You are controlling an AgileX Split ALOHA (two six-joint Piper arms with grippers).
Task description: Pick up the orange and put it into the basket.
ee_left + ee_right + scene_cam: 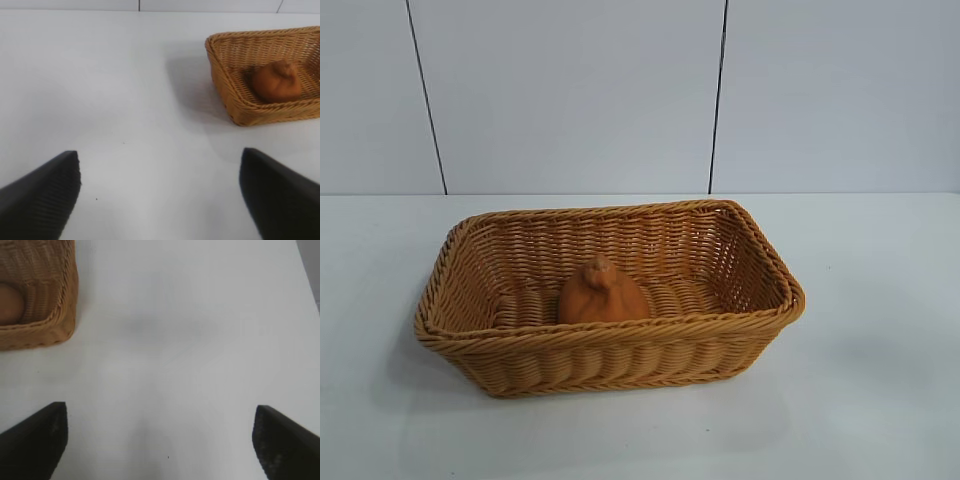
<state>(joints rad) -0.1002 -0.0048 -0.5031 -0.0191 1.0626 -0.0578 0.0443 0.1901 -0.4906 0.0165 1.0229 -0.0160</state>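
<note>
Orange (602,293) inside basket (620,352), left gripper (160,195) and right gripper (160,440) jaws released over bare table (880,380).

Left gripper (160,192) fingers black, wedge-shaped, seemingly ribbed; right gripper (160,440) alike.

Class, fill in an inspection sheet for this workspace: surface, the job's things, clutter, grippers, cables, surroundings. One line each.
Surface: white table, bare apart from the basket.
Job's things: the orange sits upright, nub up, on the floor of the wicker basket, near the middle. Task looks done.
Clutter: nothing seen.
Grippers: left gripper open, empty, over bare table off to one side of the basket; right gripper open, empty, over bare table on the other side. Neither shows in the exterior view.
Cables: nothing seen.
Surroundings: pale panelled wall with dark vertical seams behind the table.
</note>
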